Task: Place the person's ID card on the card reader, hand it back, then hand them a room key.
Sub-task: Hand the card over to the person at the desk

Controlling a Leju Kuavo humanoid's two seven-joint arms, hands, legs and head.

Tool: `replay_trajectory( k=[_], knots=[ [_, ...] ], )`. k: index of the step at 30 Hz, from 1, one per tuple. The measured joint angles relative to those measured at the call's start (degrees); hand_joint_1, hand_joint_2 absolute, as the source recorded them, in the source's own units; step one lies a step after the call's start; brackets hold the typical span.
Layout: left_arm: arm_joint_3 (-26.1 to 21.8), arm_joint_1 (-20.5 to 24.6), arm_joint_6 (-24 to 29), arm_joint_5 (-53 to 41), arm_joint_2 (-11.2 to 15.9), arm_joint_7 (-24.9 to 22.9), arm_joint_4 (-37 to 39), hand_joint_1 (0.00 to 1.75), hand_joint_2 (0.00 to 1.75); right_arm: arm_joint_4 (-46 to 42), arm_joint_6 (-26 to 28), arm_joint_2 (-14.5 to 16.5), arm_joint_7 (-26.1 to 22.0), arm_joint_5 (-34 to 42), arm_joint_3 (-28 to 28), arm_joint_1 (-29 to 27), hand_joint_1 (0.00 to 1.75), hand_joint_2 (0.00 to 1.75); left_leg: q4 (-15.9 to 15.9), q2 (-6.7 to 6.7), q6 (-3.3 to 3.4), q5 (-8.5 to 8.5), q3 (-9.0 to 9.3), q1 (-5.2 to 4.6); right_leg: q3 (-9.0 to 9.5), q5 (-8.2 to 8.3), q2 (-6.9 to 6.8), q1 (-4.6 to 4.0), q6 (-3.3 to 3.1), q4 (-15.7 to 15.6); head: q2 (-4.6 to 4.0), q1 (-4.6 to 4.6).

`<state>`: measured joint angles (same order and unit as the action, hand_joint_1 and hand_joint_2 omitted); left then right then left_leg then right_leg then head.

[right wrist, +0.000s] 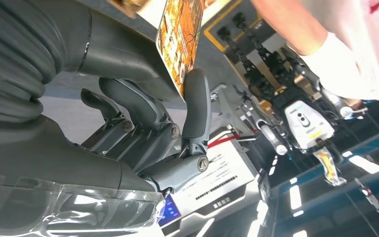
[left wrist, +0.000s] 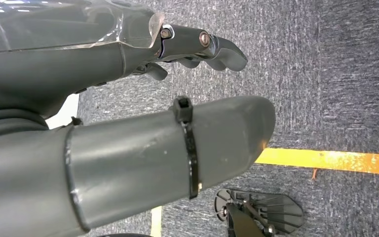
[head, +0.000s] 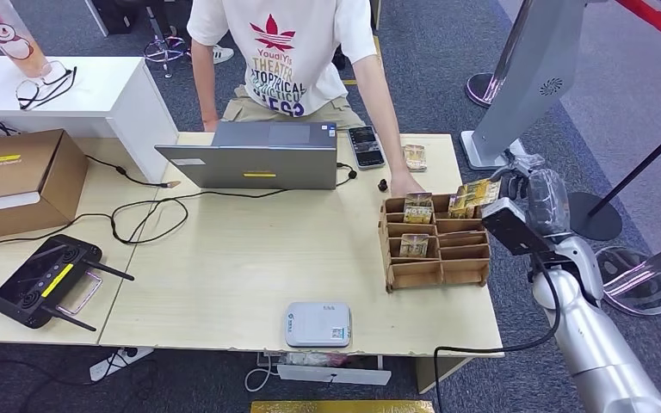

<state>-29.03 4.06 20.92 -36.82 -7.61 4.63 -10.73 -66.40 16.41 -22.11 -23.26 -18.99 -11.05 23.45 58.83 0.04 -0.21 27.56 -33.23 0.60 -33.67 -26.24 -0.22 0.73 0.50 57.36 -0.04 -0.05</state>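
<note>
Holding a room key [right wrist: 180,42] pinched between thumb and fingers, the right robot hand [head: 529,194] hangs beside the key box [head: 436,243]. Judging so, only the handover to the person [head: 288,52] remains. The left robot hand [left wrist: 128,113] holds nothing, its fingers loosely apart.

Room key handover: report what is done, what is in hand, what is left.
Looks done: nothing lies on the card reader, so the ID step seems over, though unconfirmed. In hand: the right hand pinches a room key by the wooden key rack. Left: passing it to the person.
</note>
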Motion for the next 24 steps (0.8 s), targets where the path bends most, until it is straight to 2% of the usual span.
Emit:
replay_trajectory(
  k=[7,12,24],
  knots=[
    [0.1,0.3,0.0,-0.3,-0.1,-0.7,0.0,0.0,0.0,0.2,-1.1,1.1,0.1,0.0,-0.2,3.2,1.75,1.75,0.0,0.03,0.0,-0.01,0.02,0.0,0.0,0.01,0.04,0.0,0.0,0.0,0.0,-0.02],
    [0.5,1.1,0.0,-1.0,-0.5,-1.5,0.0,0.0,0.0,3.7,-2.5,4.2,0.7,0.7,-2.0,11.8,1.75,1.75,0.0,0.01,0.04,-0.07,0.01,0.0,0.0,0.03,0.01,0.0,0.0,0.0,0.0,-0.01],
    [1.5,2.0,-0.2,-1.5,-0.8,-2.8,0.0,0.0,0.0,11.8,-1.9,10.3,2.1,-0.5,-5.6,22.4,1.75,1.75,0.0,0.0,0.04,-0.07,0.01,0.01,0.0,0.03,0.01,-0.01,-0.01,0.0,0.0,-0.01]
  ],
)
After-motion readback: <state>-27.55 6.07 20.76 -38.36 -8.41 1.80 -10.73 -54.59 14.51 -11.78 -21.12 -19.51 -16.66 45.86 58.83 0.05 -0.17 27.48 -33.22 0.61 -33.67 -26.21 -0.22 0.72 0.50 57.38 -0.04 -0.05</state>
